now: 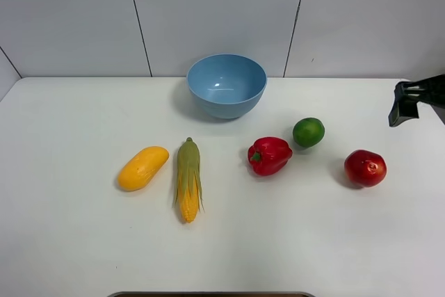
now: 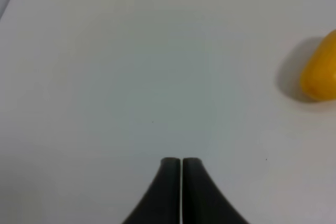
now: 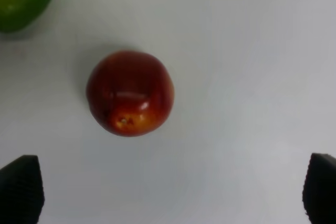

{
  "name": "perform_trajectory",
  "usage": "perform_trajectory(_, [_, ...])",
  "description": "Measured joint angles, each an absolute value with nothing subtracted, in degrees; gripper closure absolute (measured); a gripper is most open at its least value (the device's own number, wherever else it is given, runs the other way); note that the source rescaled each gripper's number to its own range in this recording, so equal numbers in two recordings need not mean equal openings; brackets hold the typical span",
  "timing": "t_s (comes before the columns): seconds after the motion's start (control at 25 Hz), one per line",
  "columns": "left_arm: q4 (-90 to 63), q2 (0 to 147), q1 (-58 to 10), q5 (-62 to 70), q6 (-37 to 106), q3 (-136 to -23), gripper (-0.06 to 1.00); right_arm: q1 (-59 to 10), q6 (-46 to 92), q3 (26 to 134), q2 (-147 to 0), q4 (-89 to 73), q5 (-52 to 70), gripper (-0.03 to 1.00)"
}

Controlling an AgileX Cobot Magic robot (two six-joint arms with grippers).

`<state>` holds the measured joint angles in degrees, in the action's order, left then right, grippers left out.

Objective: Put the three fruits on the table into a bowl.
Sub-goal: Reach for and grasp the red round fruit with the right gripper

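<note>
The white table [image 1: 69, 241] is the largest thing here, and the right gripper [image 3: 170, 191] hangs over it near its back right corner, close to the rear edge, with its fingers [image 3: 21, 187] spread wide and holding nothing. The left gripper [image 2: 181, 165] has its tips pressed together over bare tabletop, with open surface all round and a strip of table edge well beyond. The light-blue bowl [image 1: 227, 106] sits upright by the rear edge, well apart from the right gripper towards the table's middle, with bare surface between them. The husked corn [image 1: 188, 180] lies farther off still, past the bowl's near side. The oblong yellow-orange mango [image 1: 142, 167] lies just beside the corn, farthest from the right gripper; it is ahead of the left gripper, off to one side and well apart. The red pepper [image 1: 270, 155] stands between the corn and the right gripper. The glossy red pomegranate [image 3: 129, 93], paler orange on one patch, lies ahead of the right gripper within the span of its spread fingers, untouched. The small green lime [image 1: 308, 132] sits just beyond it, near the pepper.
</note>
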<state>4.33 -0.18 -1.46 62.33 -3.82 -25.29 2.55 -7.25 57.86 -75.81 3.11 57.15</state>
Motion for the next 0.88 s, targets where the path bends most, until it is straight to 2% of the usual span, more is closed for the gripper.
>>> perform_trajectory(0.24, [4.3,-0.2,-1.5,62.3,-3.8,-25.3,0.94,2.6,-7.2,53.2,-79.3,3.1,48.0,-0.03])
perform_trajectory(0.88, [4.3,-0.2,-1.5,62.3,-3.8,-25.3,0.94,2.5,-4.0,52.2,-95.1,-1.9,38.6,-0.03])
